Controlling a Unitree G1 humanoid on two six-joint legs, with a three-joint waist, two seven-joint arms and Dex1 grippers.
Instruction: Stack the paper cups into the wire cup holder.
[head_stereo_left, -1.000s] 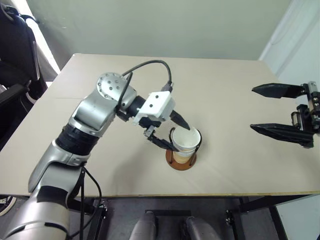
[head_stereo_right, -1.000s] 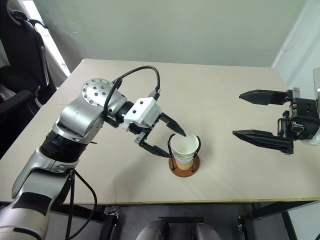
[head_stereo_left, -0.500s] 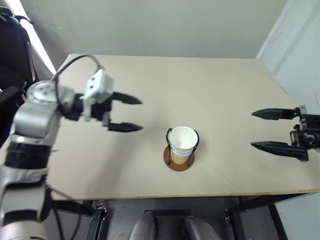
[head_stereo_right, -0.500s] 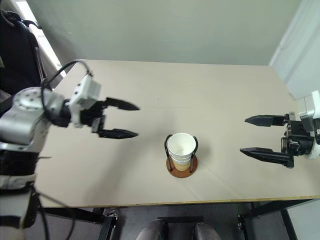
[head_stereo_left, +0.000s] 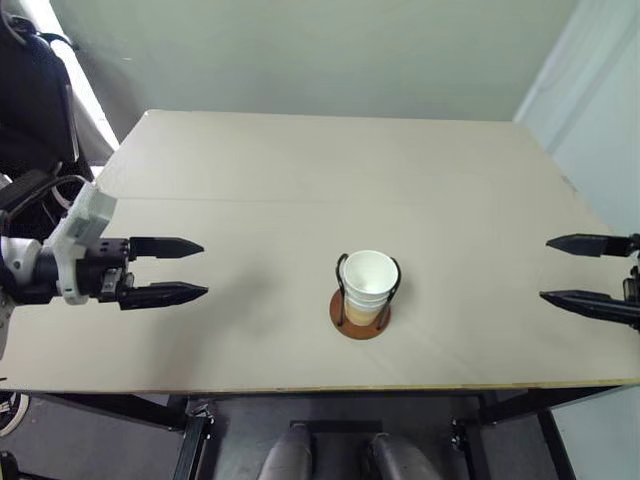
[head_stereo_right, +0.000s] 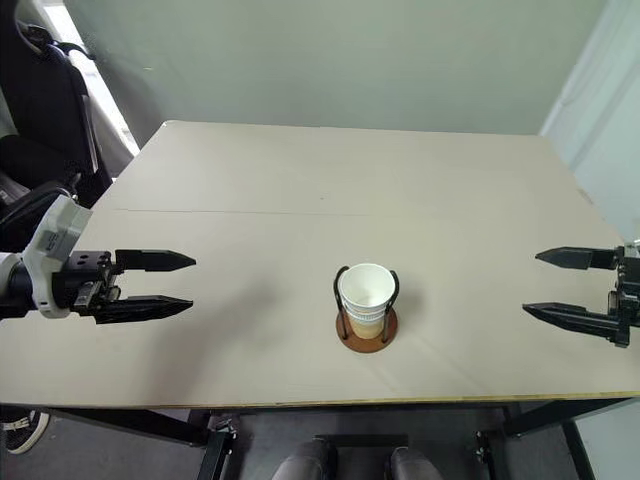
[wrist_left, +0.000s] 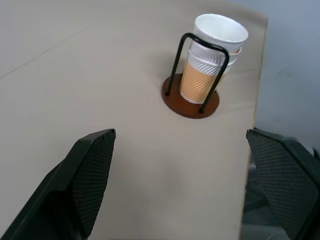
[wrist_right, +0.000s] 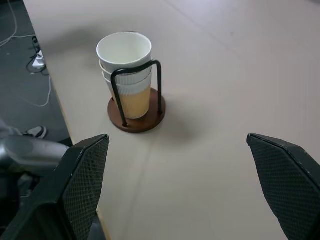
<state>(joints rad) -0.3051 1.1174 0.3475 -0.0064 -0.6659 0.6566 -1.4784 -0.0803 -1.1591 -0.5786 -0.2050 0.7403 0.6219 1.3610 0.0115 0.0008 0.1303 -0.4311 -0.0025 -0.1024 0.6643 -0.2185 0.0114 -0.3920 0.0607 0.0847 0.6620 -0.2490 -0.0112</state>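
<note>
Three nested white paper cups stand in the black-wire, brown-disc cup holder near the beige table's 6 o'clock edge. Left tool at 9 o'clock and right tool at 3 o'clock gape wide, empty. The stack rises above the wire, so a careless sweep could topple it.

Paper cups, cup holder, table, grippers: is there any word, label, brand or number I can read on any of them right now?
None readable in any view.
The paper cups: embossed wavy ridges, no print.
The wire cup holder: plain base, bare wire.
The table: plain, one thin seam line.
The left gripper and the right gripper: plain black fingers, unmarked.
</note>
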